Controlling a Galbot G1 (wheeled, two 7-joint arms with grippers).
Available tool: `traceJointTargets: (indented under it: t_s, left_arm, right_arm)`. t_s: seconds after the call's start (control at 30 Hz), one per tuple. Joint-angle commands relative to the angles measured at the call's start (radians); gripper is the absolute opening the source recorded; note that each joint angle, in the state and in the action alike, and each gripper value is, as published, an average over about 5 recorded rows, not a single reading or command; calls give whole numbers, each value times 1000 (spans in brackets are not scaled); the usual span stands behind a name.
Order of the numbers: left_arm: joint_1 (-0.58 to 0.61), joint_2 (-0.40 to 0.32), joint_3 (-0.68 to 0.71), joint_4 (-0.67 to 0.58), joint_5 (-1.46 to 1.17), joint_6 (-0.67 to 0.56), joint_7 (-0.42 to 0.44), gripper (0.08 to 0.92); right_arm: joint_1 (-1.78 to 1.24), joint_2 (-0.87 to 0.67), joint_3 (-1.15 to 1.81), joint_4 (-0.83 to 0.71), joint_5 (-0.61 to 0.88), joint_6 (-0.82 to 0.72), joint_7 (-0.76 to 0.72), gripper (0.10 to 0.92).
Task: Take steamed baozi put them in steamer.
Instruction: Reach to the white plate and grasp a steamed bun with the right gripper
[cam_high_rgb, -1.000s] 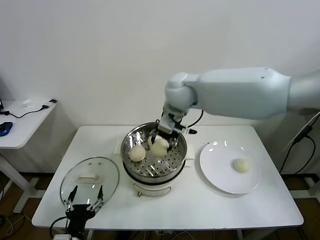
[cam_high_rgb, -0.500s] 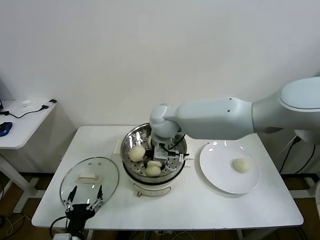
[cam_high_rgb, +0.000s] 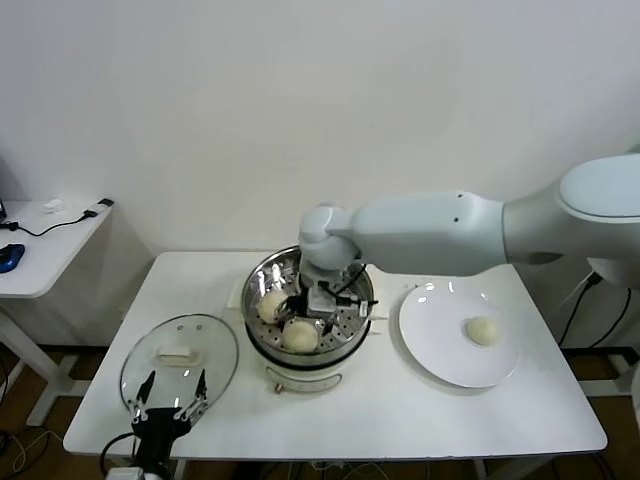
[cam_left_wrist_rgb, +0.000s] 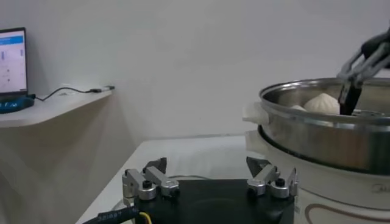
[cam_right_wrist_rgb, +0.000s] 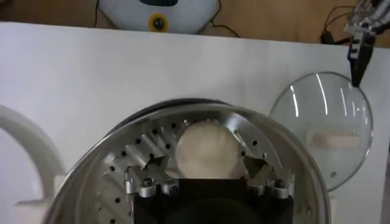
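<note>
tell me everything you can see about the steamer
The steamer is a round, shiny metal pot with a perforated tray inside, standing upright on a white base near the middle of the white table. Three cream baozi lie on its tray. The right gripper reaches inside, open around the nearest bun. A glass lid lies on the table at the robot's left of it, a white plate at its right.

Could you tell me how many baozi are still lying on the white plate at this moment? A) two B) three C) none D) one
D: a single baozi rests on the white plate, while three others already sit inside the steamer, where the right tool stands open around one of them.
</note>
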Motion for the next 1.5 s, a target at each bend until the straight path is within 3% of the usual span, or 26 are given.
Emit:
traceJointTargets:
  t_s: [0.03, 0.17, 0.33, 0.6, 0.87, 1.5]
  left_arm:
    - [-1, 1, 1, -2, 1, -2, 0, 823]
    - [-5, 3, 0, -3, 0, -1, 0, 823]
    - [-7, 7, -2, -5, -2, -2, 0, 823]
    - [-13, 9, 0, -1, 1, 2, 5, 823]
    - [-7, 3, -7, 7, 9, 2, 5, 823]
    - [-7, -13, -15, 32, 13, 0, 2, 823]
  right_arm:
    - [253, -186, -58, -33, 324, -14, -108, 823]
    - [394, -349, -225, -21, 443, -261, -107, 823]
    - [394, -595, -363, -38, 417, -508, -115, 823]
    - [-27, -807, -140, -132, 252, -553, -107, 823]
    - [-405, -740, 192, -336, 133, -549, -90, 823]
    - [-618, -548, 384, -544, 77, -543, -47, 823]
